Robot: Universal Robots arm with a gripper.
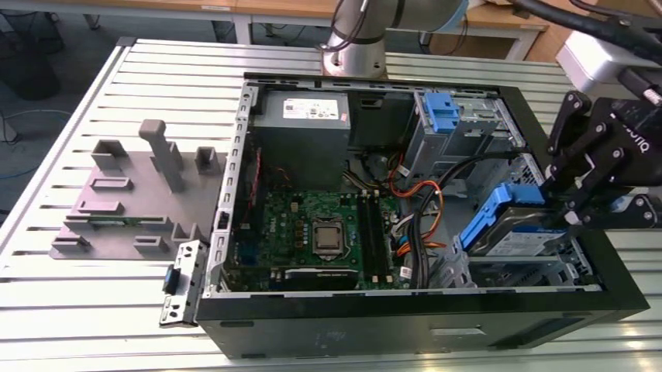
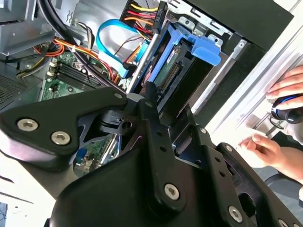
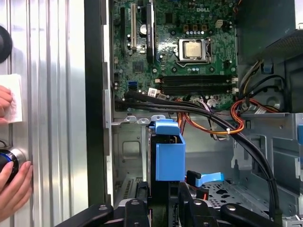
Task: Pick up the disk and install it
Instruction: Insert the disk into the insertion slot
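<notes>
Exterior view: disk (image 1: 515, 236) tilted at three o'clock from the motherboard (image 1: 310, 232). First wrist view adds a person's hand (image 3: 12, 187) by the case (image 3: 94, 94). Gripper (image 1: 569, 217) fingers narrowly spread, apparently clamped on the disk.

We see the disk (image 1: 520, 236) silver with a blue-and-white label, its carrier bracket (image 1: 494, 208) bright blue. The end effector (image 1: 571, 218) is black, the motherboard (image 1: 310, 225) green, the case (image 1: 414, 322) black, the ribbed surface (image 1: 93, 310) pale grey, the fixture block (image 1: 114, 209) plain grey, the cables (image 1: 432, 188) orange.
</notes>
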